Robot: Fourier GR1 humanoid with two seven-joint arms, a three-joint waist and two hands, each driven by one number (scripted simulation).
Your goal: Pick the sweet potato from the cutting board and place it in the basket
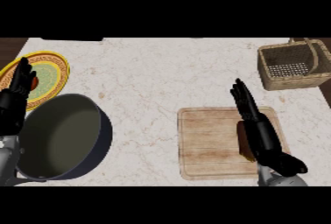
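The right hand (258, 131) is held flat, fingers straight, over the sweet potato (243, 141) on the cutting board (207, 144); left hand (16, 98) rested open.

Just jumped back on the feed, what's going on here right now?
The right hand is over the cutting board, fingers straight, beside the sweet potato, which isn't picked up yet. The basket waits at the counter's far right. The left hand rests open at the left edge, near a dark pan and a yellow plate.
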